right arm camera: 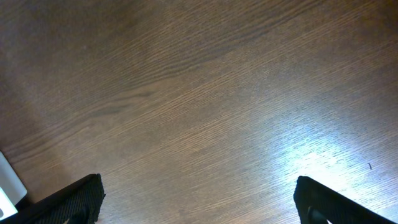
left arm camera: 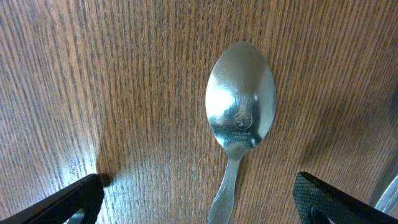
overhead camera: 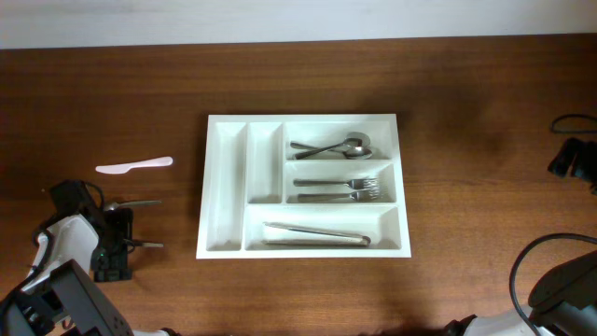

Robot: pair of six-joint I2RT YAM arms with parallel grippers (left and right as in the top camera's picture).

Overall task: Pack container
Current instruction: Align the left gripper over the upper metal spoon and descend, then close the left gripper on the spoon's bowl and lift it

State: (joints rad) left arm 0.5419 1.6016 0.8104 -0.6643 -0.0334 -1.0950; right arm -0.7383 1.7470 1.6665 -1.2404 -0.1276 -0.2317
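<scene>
White tray (overhead camera: 303, 126) sitting mid-worktop (overhead camera: 466, 93), both end effectors wide open with nothing in them.

The tray's long axis runs side to side across the worktop, pretty much square with its edges. The two narrow slots are at the left-arm end and run front to back, and both look bare. The three wide slots have spoons (overhead camera: 336, 147) at the back, forks (overhead camera: 340, 189) in the middle and some long metal pieces (overhead camera: 317, 233) in the front one (can't tell exactly what they are). The left end effector (left arm camera: 202, 202) is over by the near-left corner, well clear of the tray, jaws spread over a loose spoon (left arm camera: 241, 106) that's lying on the wood with its bowl pointing away from the camera. A pale plastic knife (overhead camera: 135, 166) lies further back on that side. The right end effector (right arm camera: 199, 199) hangs released over bare wood.
</scene>
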